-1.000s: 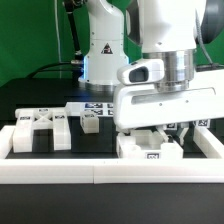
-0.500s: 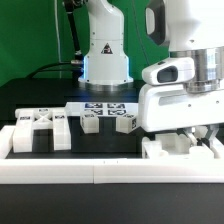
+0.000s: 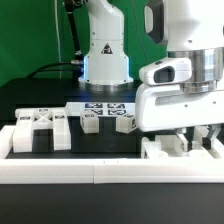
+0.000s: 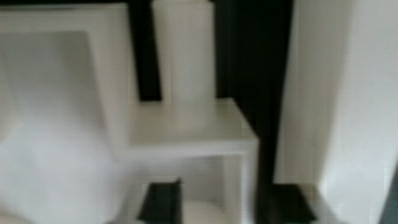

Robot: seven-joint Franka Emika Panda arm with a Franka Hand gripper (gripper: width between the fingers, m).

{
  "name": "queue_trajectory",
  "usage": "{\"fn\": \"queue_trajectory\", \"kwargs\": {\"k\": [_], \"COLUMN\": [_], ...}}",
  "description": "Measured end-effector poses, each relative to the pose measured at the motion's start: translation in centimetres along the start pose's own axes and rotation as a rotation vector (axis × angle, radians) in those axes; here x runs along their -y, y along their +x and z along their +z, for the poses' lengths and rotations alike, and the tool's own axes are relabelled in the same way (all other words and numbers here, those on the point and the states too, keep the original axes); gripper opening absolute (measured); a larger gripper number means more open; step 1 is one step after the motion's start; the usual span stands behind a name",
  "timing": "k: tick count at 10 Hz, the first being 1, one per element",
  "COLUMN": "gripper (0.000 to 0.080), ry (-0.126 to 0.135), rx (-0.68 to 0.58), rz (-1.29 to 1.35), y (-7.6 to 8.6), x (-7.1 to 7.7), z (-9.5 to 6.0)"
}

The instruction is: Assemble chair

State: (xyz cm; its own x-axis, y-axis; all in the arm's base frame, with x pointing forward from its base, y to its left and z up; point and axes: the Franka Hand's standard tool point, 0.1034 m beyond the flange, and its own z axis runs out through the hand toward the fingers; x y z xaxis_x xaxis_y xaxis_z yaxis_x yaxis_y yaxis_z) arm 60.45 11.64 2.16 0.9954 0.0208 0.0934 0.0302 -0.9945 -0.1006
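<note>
Green backdrop and a black table, with a long white rail running along the near edge. So the gripper is way over on the exterior view's right, down low over a chunky white chair part that sits on the table right against the rail. Its jaws are pinched about as tight as they go, and from what I can see they're just starting to open at a raised bit of that part, though the big white hand hides most of the contact. The wrist view is just blurry white blocks up close, so no help there. The rest of the chair is spread out: a tagged slab on the exterior view's left, and two small cubes mid-table, just near of the marker board. Nothing looks joined yet, so I'd say this is early on, at the stage of letting go of the first big piece after squaring it against the rail. Next move probably needs it seated flat and snug there. After that the gripper has to rise clear without nudging it, then go for a cube.
</note>
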Motion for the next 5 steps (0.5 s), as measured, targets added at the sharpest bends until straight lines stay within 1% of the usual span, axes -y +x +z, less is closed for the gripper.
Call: {"fn": "queue_trajectory", "kwargs": {"k": [1, 2, 3, 4, 5], "gripper": [0.0390, 0.0390, 0.0567, 0.0623, 0.0623], "ry": [-0.007, -0.012, -0.015, -0.016, -0.017], "rx": [-0.001, -0.002, -0.008, -0.016, -0.018], "rz": [0.007, 0.008, 0.007, -0.014, -0.039], "y": [0.1, 0.1, 0.3, 0.4, 0.2], "x": [-0.6, -1.2, -1.6, -1.6, -1.9], "z": [0.0, -0.1, -0.6, -1.4, -2.0]}}
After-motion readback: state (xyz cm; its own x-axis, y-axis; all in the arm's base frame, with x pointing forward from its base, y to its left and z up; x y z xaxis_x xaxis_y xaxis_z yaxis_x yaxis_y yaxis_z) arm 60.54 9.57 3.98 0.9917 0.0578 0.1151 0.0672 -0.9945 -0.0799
